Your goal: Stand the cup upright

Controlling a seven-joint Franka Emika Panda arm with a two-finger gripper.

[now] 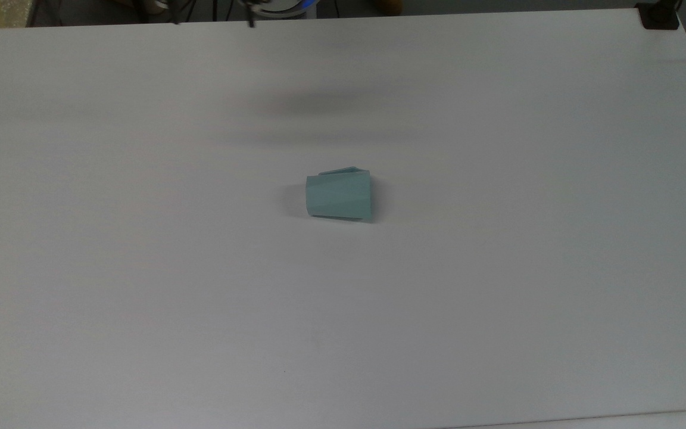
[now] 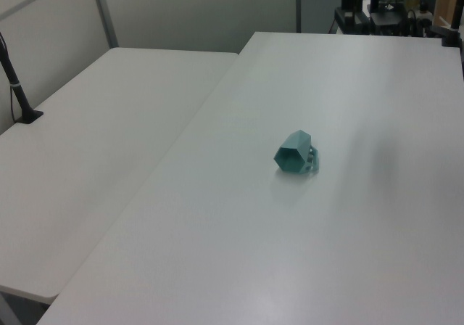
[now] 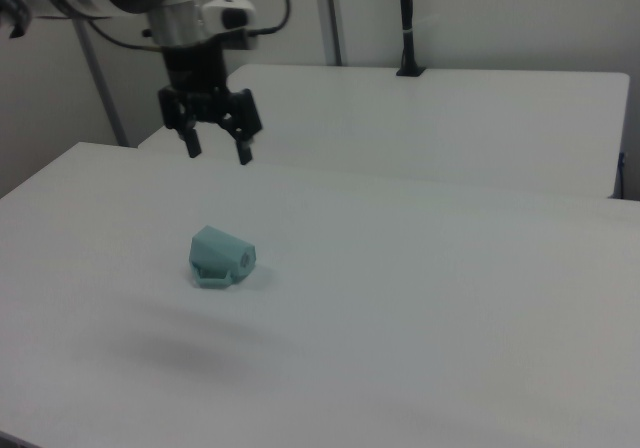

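A: Here's the cup, lying on its side near the middle of the white table. In the top view its wider rim end points to the top view's right, the narrower base to the top view's left.

B: And the handle?

A: It sits along the cup's far edge in the top view. In the right view the cup lies with its handle side down by the table, facets catching the light.

B: Where's the pincer?

A: Up in the air! In the right view the pincer hangs above the table, nearer the camera than the cup and well apart from it, its two black fingers spread wide, nothing between them. They point straight down.

B: And the left view?

A: The cup shows its hexagonal open mouth toward the camera, resting alone on the table. A second white table stands just beside it, on the left view's left.
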